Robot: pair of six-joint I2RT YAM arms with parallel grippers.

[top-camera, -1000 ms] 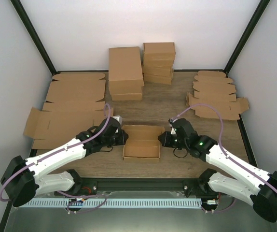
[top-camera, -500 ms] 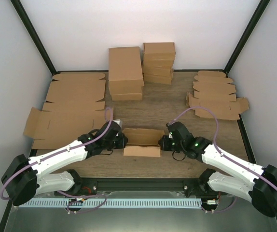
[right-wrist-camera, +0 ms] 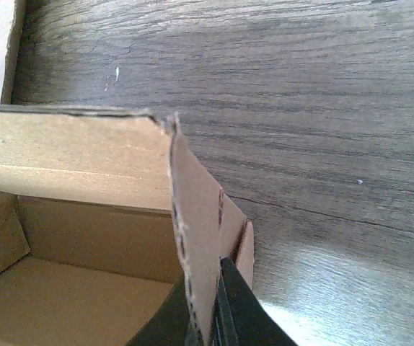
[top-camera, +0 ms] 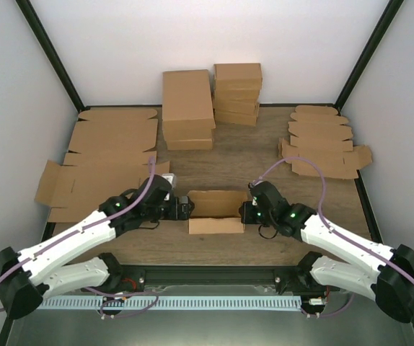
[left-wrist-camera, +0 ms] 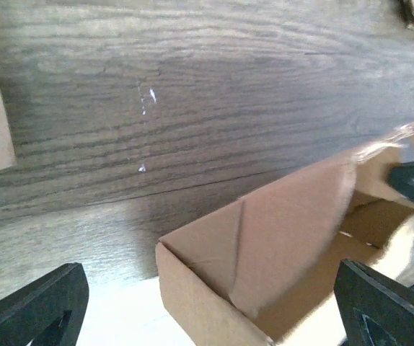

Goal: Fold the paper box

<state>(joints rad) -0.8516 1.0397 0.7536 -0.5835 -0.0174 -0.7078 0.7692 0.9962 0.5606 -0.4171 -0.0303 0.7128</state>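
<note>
Brown cardboard, top cam: paper box (top-camera: 215,213) on wood table (top-camera: 265,162), a bit toward 6 o'clock from centre, between both arms. Sits open-top and shallow, taller wall on its 12 o'clock side, front wall on the 6 side.

L side: left gripper (top-camera: 185,207) at 9 o'clock of box, just beside that end. Wrist cam: fingers (left-wrist-camera: 37,306) spread wide apart, one at each lower corner of view. Corner of paper box (left-wrist-camera: 265,245) in the gap btwn them, touching neither. Holds nothing. View blurred toward 3 o'clock, so no call on detail there.

R side: right gripper (top-camera: 244,211) at 3 o'clock of box, up against that end. Wrist cam: clamped on upright end flap (right-wrist-camera: 192,238) of the box, thin cardboard edge pinched btwn black fingers (right-wrist-camera: 239,310) at 6 o'clock of view. Box floor + inner wall visible at 8 o'clock of same view.

Rest of table, top cam:
- long closed boxes (top-camera: 187,108), stacked, at 12 o'clock, just toward the 11 side
- short closed boxes (top-camera: 237,92), stacked, just beside them on the 1 side
- big flat blanks (top-camera: 106,158) at 9–10 o'clock
- small flat blanks (top-camera: 322,140) at 2 o'clock

All well apart from the paper box.
</note>
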